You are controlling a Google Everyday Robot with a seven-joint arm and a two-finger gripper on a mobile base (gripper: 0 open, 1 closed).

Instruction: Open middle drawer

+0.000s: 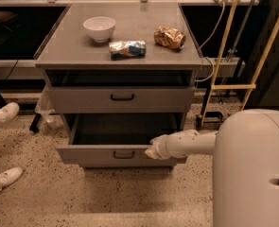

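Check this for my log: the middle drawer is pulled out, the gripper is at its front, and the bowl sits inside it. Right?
No. The camera view shows the bowl on the cabinet top, not inside the middle drawer. The drawer is pulled out, with the gripper at its front.

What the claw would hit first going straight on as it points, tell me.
The claw sits at the front of the middle drawer, pointing left. Straight on, it would probably meet the black loop handle first; depth is unclear, so it might pass just above it.
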